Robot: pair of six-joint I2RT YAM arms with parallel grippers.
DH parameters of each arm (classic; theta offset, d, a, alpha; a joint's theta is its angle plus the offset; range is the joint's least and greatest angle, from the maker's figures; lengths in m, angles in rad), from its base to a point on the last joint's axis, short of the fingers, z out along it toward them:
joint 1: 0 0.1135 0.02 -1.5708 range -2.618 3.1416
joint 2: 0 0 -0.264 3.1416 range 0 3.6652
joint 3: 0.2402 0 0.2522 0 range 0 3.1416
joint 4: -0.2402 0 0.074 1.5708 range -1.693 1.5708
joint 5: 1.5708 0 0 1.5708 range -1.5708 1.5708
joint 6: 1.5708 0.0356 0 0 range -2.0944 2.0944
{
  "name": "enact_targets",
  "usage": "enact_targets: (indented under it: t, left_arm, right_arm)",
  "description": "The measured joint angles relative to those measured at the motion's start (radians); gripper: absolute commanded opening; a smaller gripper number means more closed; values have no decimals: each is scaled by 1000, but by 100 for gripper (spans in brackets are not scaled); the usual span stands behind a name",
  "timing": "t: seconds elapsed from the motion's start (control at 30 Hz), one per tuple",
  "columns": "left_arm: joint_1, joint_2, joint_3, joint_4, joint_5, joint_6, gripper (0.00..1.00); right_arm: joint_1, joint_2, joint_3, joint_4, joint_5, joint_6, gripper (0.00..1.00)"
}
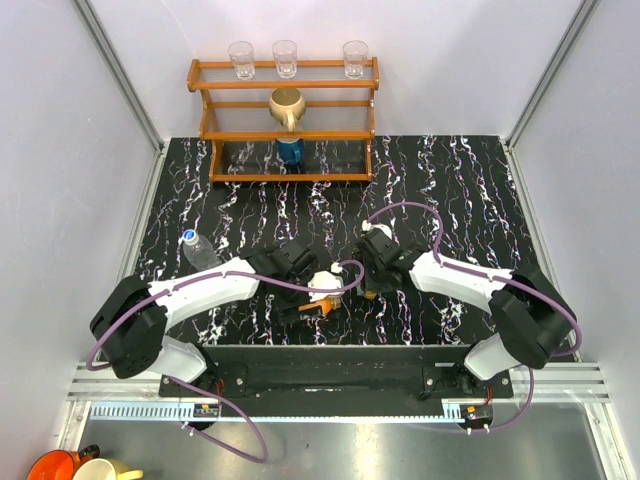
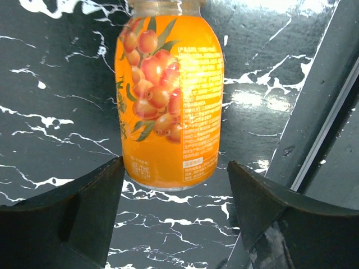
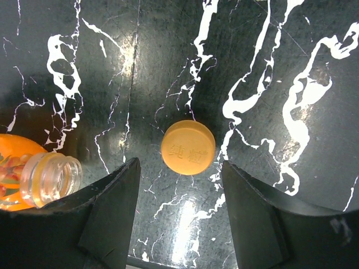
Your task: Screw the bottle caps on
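Note:
A small orange bottle (image 2: 168, 95) with a fruit label lies on its side on the black marble table, its base toward my left gripper (image 2: 175, 168). The jaws are open, one on each side of the base, not touching it. The bottle's neck (image 3: 53, 178) is open, with no cap on it. The orange cap (image 3: 188, 147) lies flat on the table just beyond my right gripper (image 3: 179, 165), which is open and empty. From above, both grippers meet near the bottle (image 1: 320, 305) and the cap (image 1: 370, 293). A clear bottle (image 1: 203, 252) at the left carries a white and blue cap (image 1: 188, 237).
A wooden shelf (image 1: 212, 120) at the back holds three clear glasses (image 1: 285, 58), a tan jug (image 1: 286, 105) and a dark blue container (image 1: 291, 150). The table's front edge runs just below the grippers. Grey walls close in both sides.

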Motion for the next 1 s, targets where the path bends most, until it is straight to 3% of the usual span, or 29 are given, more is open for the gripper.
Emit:
enact_targets:
  t: [1.0]
  left_arm:
    - [0,31,-101,116,30,-40,75]
  right_arm:
    - [0,60,-15,37,-3,-4,57]
